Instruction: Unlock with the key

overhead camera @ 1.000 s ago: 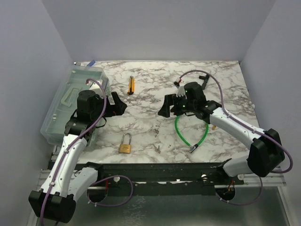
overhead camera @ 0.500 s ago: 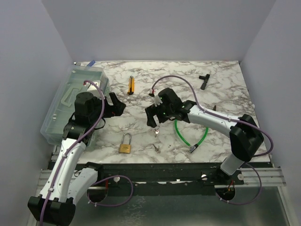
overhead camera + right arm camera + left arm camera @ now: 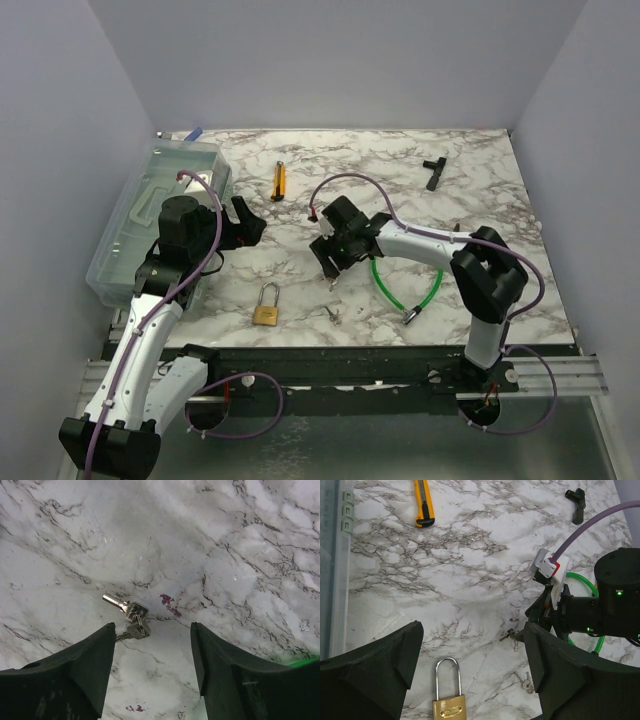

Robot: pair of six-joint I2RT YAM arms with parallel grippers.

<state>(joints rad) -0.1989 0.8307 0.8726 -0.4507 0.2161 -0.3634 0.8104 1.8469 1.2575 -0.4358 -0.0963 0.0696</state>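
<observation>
Marble counter [image 3: 330, 160] bearing the key [image 3: 131, 616] flat just left of the green cable [image 3: 385, 285], straddled from above by the closing right tool [image 3: 151, 627], seemingly lined up to pinch it; left tool [image 3: 472, 630] open, aimed toward the brass padlock [image 3: 449, 707], probably to steady it.

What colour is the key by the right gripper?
Silvery grey metal. The key shows best in the right wrist view.

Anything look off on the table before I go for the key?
Nothing spilled or damaged. Two oddities: a purple smudge beside the key ahead of the right arm's closing fingers, and a second key lying loose right of the brass padlock.
</observation>
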